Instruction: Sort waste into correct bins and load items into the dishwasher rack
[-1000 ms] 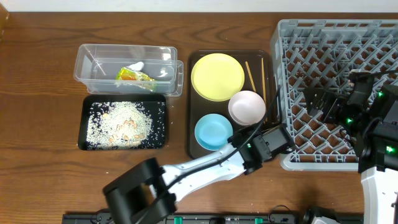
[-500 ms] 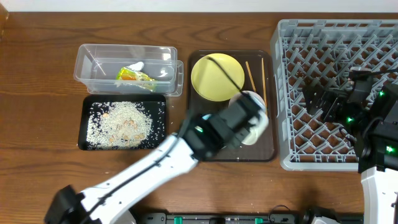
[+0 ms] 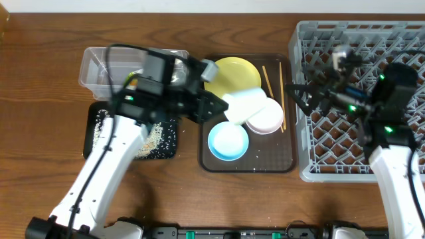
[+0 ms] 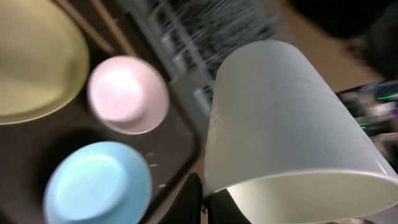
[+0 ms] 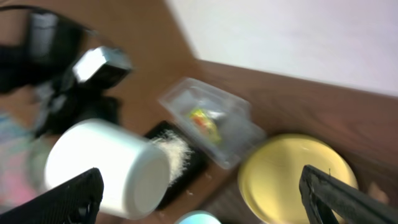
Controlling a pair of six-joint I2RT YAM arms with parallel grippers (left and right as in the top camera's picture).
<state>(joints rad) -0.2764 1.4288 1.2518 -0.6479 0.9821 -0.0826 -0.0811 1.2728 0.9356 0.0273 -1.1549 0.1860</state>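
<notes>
Left pincer (image 3: 214, 106) clamps the small white plastic cup (image 3: 242, 105) sideways, its axis pointing at the large grey lattice rack (image 3: 358, 30). Right pincer (image 3: 311, 89) gapes at that rack's left edge.

The left arm (image 3: 99, 169), at 8 o'clock, is a long white tube with chunky black joints and a thin black cable (image 3: 126, 47) looping on top. The right arm (image 3: 392, 179), at 4 o'clock, looks the same. Tiny green lights (image 3: 129, 98) glow on both. The left hand (image 3: 214, 106) and right hand (image 3: 305, 98) are black.
</notes>
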